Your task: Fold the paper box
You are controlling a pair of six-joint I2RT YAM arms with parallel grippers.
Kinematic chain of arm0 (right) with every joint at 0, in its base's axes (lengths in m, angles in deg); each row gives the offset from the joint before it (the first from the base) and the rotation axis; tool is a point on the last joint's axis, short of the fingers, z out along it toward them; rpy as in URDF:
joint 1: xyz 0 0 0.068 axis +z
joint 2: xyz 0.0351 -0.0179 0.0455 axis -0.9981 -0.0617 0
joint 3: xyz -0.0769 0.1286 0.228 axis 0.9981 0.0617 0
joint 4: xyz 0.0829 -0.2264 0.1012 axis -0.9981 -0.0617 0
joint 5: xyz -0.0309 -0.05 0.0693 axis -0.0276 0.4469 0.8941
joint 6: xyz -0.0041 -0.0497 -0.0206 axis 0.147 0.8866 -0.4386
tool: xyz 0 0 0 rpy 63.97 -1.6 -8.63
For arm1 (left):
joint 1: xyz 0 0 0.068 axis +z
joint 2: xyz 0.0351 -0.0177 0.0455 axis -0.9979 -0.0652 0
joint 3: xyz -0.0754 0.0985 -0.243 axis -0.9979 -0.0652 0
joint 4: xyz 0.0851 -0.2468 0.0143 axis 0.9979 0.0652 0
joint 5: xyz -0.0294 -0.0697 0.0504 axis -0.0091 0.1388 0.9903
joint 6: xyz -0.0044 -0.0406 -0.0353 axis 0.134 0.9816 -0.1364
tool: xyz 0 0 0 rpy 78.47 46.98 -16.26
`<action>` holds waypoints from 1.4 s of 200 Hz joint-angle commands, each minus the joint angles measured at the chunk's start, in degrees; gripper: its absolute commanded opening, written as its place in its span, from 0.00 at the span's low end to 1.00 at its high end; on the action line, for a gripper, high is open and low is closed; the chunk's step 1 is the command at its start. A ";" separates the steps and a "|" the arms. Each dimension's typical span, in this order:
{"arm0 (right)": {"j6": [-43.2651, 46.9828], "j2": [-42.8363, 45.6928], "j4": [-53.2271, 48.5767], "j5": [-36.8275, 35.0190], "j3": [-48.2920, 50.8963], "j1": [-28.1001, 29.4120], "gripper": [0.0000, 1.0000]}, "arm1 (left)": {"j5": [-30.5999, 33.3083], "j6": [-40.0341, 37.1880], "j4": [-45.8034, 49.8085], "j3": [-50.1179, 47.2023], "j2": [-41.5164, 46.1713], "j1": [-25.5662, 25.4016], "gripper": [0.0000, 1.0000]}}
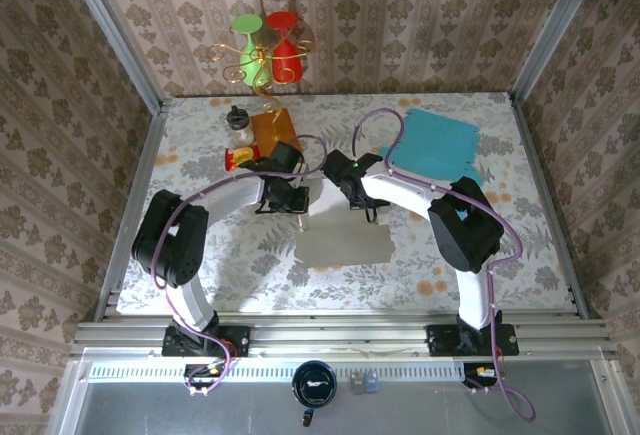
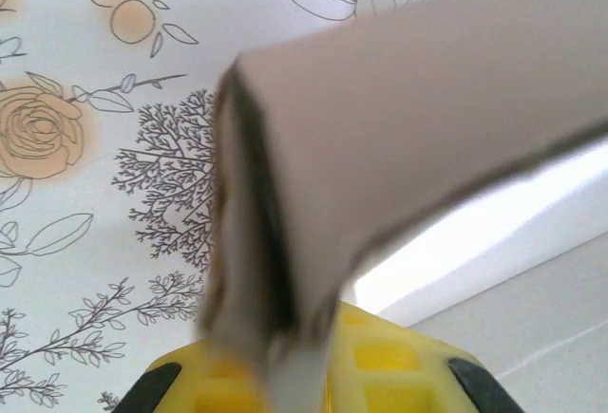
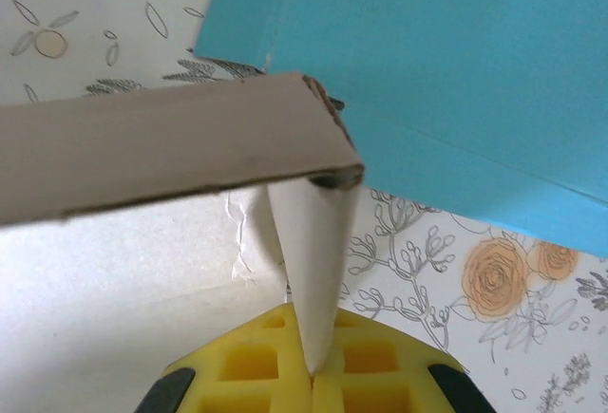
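Overhead view. The paper box (image 1: 345, 243), partly folded, lay at the centre of the flowered table (image 1: 500, 255). Its side flaps were raised at my two grippers. My left gripper (image 1: 290, 203) stood at the box's 11 o'clock corner and my right gripper (image 1: 362, 205) at its 2 o'clock side, the two close together.

Right wrist view. My right gripper was pressed together on a pale flap of the paper box, which tapered down into the seam between the yellow pads (image 3: 256, 366). A brown panel of the box ran off toward 9 o'clock from that flap.

Left wrist view. A folded corner of the box ran down into the middle of my left gripper's yellow pads. The picture was blurred, and I could not tell whether those pads pinched the card or stood slightly apart from it.

Surroundings. A blue sheet (image 1: 432, 143) lay at 1 o'clock from the box. An orange carton (image 1: 272, 133), a jar (image 1: 239, 125) and a red packet (image 1: 238, 160) were grouped at 11 o'clock.
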 commanded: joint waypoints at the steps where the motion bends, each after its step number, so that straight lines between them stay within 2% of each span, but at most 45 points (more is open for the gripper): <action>1: -2.11 0.16 -5.37 -5.11 -0.17 -0.28 0.00 | 3.86 0.52 1.35 -0.99 1.94 0.96 0.18; 41: -2.60 -0.63 -5.86 -4.26 -0.96 -0.03 0.00 | 6.59 1.03 -1.36 -2.74 4.36 0.08 0.19; 220: -1.30 -0.23 -3.47 -2.11 0.12 0.37 0.00 | 2.38 2.22 -7.40 -1.01 -2.08 0.21 0.24; 254: -1.20 -0.22 -3.46 -2.25 0.02 0.45 0.00 | 3.32 2.30 -6.90 -0.51 -2.36 0.04 0.16; 280: -1.61 -0.43 -3.70 -2.39 -0.14 0.68 0.00 | 6.91 2.90 -4.71 0.60 -2.68 -1.06 0.07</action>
